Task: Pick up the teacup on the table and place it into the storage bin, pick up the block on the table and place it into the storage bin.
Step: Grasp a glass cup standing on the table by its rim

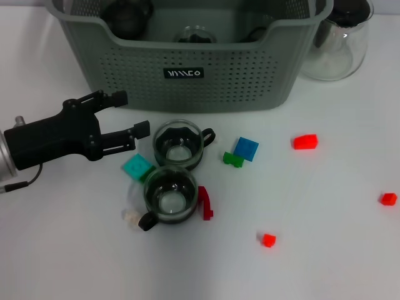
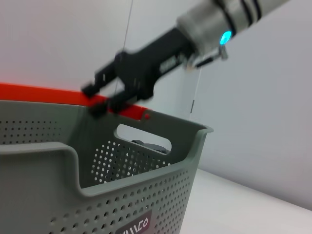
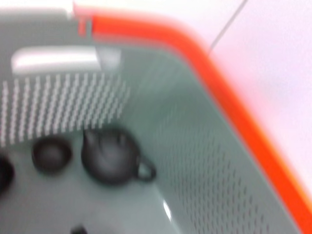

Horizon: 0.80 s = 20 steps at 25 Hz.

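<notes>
Head view: the left gripper [image 1: 128,115] sits low over the table [image 1: 325,250], fingers spread and holding nothing, just left of the rear teacup [image 1: 178,144]. A second teacup [image 1: 169,195] stands nearer, a teal block [image 1: 137,167] touching it. The bin [image 1: 187,69] stands behind. In the left wrist view the right gripper [image 2: 95,97] hangs over the bin's rim; its finger state cannot be determined.

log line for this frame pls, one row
left gripper: open, beside upper teacup | right gripper: over storage bin | blocks: on table
</notes>
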Tool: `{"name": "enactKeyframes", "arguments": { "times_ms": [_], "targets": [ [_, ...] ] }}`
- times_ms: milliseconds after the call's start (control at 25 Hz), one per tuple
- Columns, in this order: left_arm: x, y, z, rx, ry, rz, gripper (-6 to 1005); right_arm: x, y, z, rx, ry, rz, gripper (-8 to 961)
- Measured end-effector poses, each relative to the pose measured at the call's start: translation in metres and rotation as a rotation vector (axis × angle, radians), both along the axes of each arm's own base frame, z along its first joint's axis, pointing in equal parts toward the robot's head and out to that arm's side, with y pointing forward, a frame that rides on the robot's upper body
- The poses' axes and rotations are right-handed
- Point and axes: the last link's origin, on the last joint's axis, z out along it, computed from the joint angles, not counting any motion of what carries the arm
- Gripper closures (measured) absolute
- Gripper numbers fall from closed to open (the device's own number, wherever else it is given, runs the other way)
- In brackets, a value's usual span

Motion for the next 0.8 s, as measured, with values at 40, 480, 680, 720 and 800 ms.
{"name": "enactKeyframes", "arguments": {
  "times_ms": [40, 480, 680, 720, 800],
  "targets": [
    [0.000, 0.000, 0.000, 0.000, 0.001, 0.001, 140, -0.007, -0.003, 0.006, -0.004, 0.036, 0.011, 437],
    [-0.002, -0.004, 0.006, -0.002, 0.001, -0.011, 139, -0.007, -0.067, 0.064, -0.177, 0.407, 0.099, 299],
    [-0.003, -0.010, 0.013, -0.009, 0.005, -0.031, 140, 0.037, -0.105, 0.080, -0.363, 0.539, 0.114, 79],
    [-0.004, -0.011, 0.015, -0.012, 0.010, -0.035, 139, 0.045, -0.112, 0.082, -0.398, 0.551, 0.115, 73],
    [-0.005, -0.012, 0.018, -0.019, 0.023, -0.037, 139, 0.063, -0.128, 0.081, -0.482, 0.538, 0.109, 61]
  ]
}}
